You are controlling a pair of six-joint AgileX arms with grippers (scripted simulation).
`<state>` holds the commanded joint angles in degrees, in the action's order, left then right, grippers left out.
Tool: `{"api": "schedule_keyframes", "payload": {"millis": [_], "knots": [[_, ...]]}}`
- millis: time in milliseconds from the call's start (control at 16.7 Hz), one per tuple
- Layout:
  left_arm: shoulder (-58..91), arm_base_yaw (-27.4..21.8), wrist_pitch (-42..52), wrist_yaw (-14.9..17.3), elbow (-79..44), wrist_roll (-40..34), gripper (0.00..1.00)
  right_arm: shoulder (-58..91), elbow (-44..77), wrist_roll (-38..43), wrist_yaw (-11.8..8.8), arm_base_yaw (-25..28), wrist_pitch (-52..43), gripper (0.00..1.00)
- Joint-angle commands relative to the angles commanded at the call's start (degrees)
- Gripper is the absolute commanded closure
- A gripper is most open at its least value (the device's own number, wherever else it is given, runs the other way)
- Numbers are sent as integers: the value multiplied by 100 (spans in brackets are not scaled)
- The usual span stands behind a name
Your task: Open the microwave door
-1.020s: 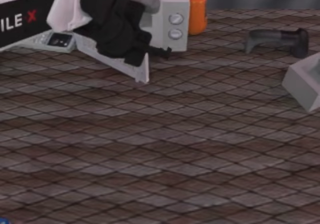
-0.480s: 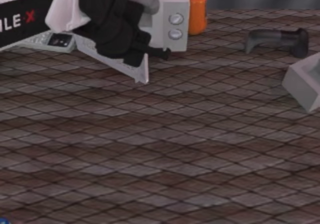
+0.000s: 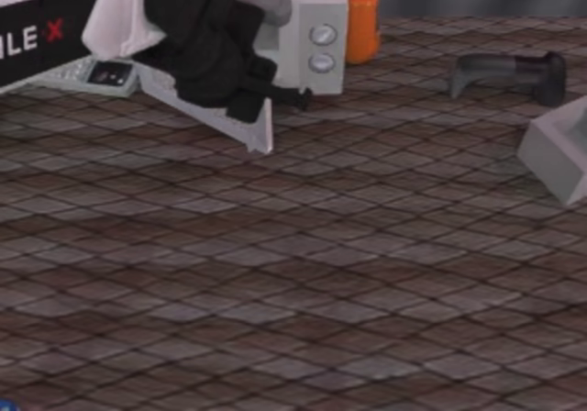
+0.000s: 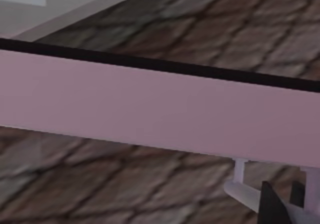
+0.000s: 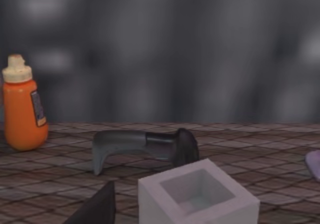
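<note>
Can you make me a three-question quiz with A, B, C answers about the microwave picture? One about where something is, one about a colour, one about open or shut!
1. Where is the bottle?
A. right of the microwave
B. on top of it
C. inside the grey box

2. What colour is the bottle?
A. green
B. orange
C. blue

3. The microwave door is
A. shut
B. missing
C. swung open

Answers: 1 A, it stands by the knob side. 2 B, orange body, pale cap. 3 C, the door angles out from the front, with the left gripper at it.
</note>
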<state>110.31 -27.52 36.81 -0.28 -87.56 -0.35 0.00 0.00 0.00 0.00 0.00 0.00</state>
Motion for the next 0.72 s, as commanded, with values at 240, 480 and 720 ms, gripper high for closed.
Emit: {"api": "schedule_keyframes", "payload": {"millis": [240, 480, 720], "knots": [[0, 0, 0, 0, 0, 0, 100, 0, 0, 0, 0, 0, 0, 0], [0, 0, 0, 0, 0, 0, 100, 0, 0, 0, 0, 0, 0, 0], [-81, 26, -27, 132, 136, 158, 100, 0, 0, 0, 0, 0, 0, 0]]}}
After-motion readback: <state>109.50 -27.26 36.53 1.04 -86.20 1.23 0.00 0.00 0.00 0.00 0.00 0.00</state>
